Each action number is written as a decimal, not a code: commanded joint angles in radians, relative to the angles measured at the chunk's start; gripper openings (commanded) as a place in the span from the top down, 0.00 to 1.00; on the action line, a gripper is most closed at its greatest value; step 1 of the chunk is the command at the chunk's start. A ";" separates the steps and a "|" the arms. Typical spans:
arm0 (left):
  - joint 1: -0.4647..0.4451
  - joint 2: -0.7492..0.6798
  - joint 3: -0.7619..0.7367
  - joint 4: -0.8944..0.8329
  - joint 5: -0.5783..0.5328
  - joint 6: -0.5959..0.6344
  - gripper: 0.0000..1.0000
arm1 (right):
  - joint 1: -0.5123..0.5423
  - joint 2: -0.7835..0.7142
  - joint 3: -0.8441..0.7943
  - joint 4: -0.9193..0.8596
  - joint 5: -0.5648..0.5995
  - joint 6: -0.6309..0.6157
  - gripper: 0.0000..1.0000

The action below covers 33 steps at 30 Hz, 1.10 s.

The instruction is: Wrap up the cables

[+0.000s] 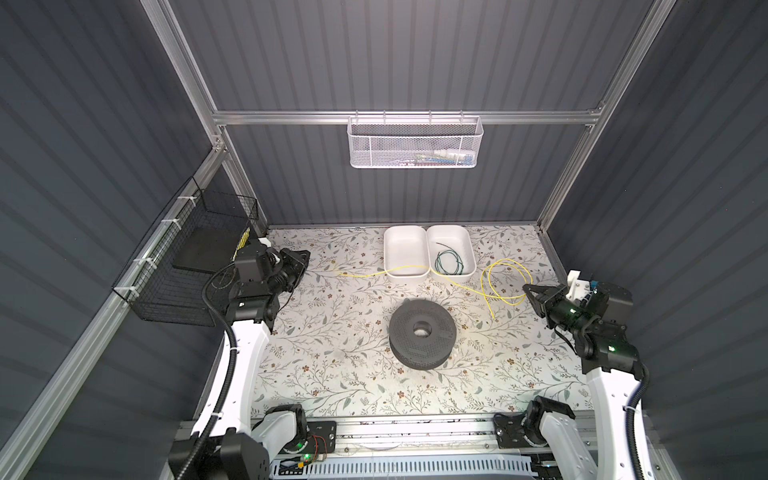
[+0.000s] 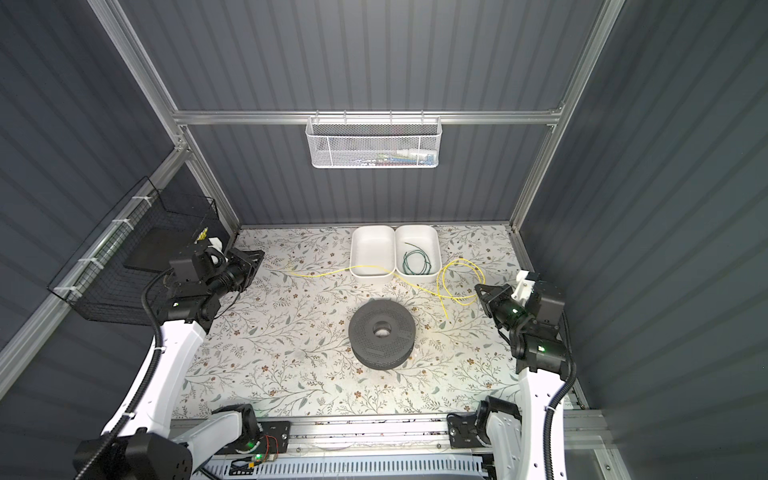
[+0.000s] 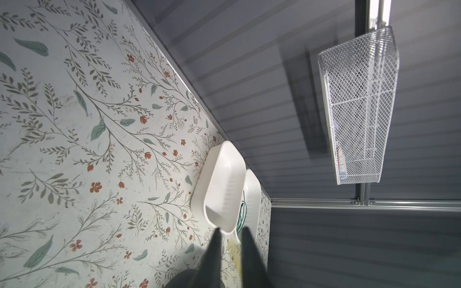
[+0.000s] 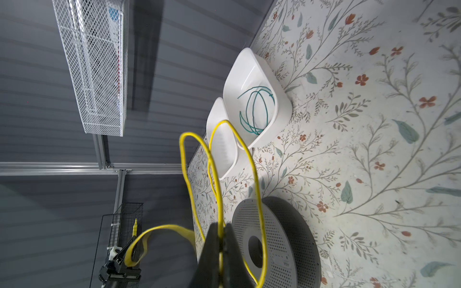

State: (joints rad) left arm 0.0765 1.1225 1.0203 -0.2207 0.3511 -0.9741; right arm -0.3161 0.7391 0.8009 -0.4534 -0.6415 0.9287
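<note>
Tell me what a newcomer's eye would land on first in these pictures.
The yellow cable stands out first: it trails past the white bins at the back and loops on the right up to the right hand, which is shut on it. Next comes the dark perforated spool, lying flat mid-table. The green cable sits coiled in the right bin.

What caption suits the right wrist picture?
Right fingers pinch the looping yellow cable near the dark spool; the green cable lies coiled in a white tray.
</note>
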 commanded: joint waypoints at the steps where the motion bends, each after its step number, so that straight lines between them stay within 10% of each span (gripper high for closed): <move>1: 0.020 0.015 0.057 0.009 0.131 0.122 0.46 | 0.001 -0.001 0.053 -0.010 0.020 -0.044 1.00; 6: 0.018 -0.002 0.212 -0.230 0.077 0.312 0.26 | 0.013 0.009 0.091 -0.018 0.012 -0.052 1.00; 12: -0.029 0.036 0.380 -0.362 0.089 0.375 0.33 | 0.063 0.032 0.131 0.000 0.005 -0.031 1.00; 23: -0.887 0.347 0.691 -0.440 -0.311 0.660 0.40 | 0.310 0.046 0.163 -0.007 0.142 -0.013 1.00; 33: -1.143 0.554 0.769 -0.234 -0.315 0.756 0.42 | 0.407 0.020 0.069 0.094 0.171 0.045 1.00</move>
State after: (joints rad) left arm -1.0378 1.6600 1.7302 -0.5056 0.0769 -0.2935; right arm 0.0696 0.7689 0.8898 -0.4175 -0.4915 0.9485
